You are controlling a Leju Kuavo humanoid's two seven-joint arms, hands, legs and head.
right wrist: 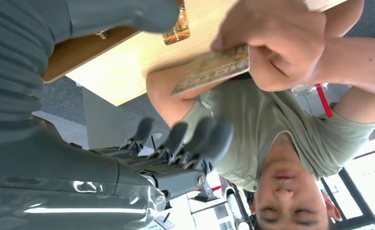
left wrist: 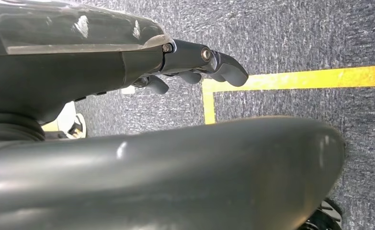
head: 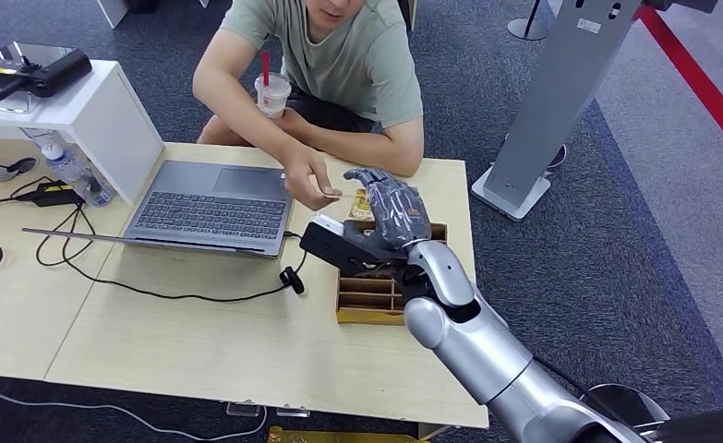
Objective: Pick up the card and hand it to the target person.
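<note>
Right hand (head: 390,205) raised above the compartmented cardboard tray (head: 368,303) near the wooden table's (head: 200,341) right edge, fingers (right wrist: 195,139) spread and holding nothing. The card (right wrist: 214,69) is pinched in the seated person's hand (head: 307,180), just beside the robot's fingertips; its print is too blurred to read. Another card (right wrist: 176,31) apparently lies on the table just beyond the tray. Left hand (left wrist: 195,67) hangs over carpet, fingers loosely curled, empty. Open laptop (head: 210,208) on the table beside the person.

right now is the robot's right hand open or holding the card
Open. The right hand has its fingers spread with nothing between them; the card is in the person's hand.
</note>
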